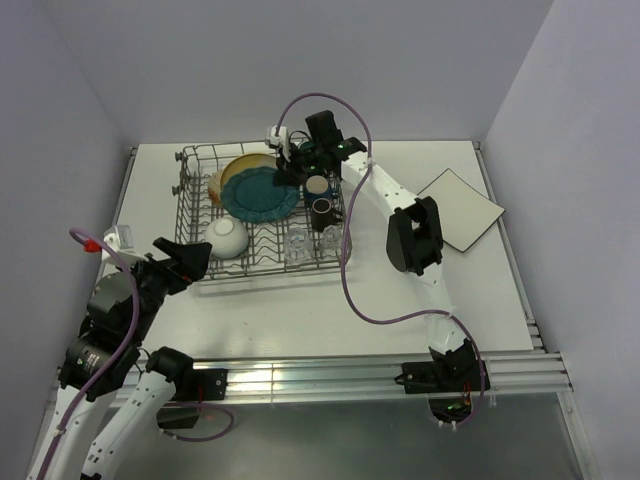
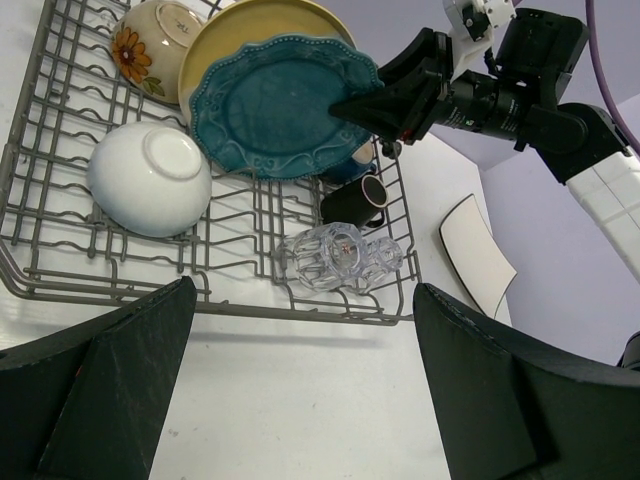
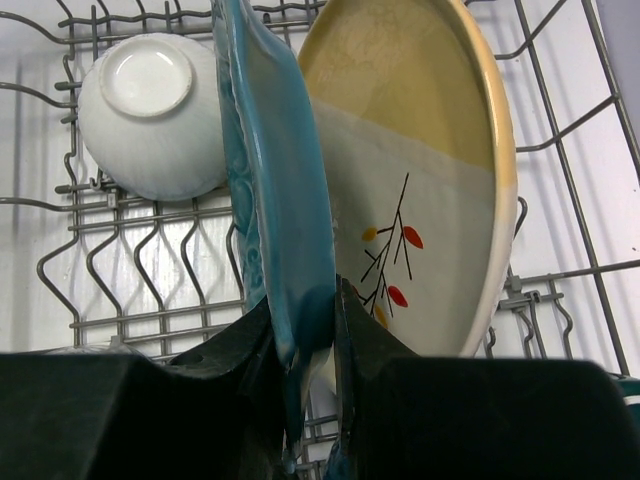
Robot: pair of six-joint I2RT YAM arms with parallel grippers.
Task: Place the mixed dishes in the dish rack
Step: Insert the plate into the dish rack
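The grey wire dish rack [image 1: 196, 276] [image 2: 150, 295] [image 3: 575, 130] holds a teal scalloped plate [image 1: 258, 195] [image 2: 275, 105] [image 3: 275, 170] standing on edge. My right gripper [image 1: 293, 165] [image 2: 350, 108] [image 3: 312, 330] is shut on the teal plate's rim. Behind it leans the yellow-cream plate with a leaf sprig [image 1: 245, 165] [image 2: 255, 20] [image 3: 420, 170]. A white bowl [image 1: 227, 238] [image 2: 150, 178] [image 3: 150, 115] lies upside down in the rack. Dark mugs [image 1: 321, 207] [image 2: 357, 200] and clear glasses [image 1: 312, 243] [image 2: 340, 257] sit at the rack's right end. A flowered bowl [image 2: 152, 38] is at the back left. My left gripper [image 1: 190, 262] [image 2: 300, 400] hangs open before the rack.
A white square plate [image 1: 458, 208] [image 2: 478, 247] lies flat on the table to the right of the rack. The right arm's purple cable [image 1: 347, 270] loops down beside the rack's right end. Grey walls close in the table on three sides.
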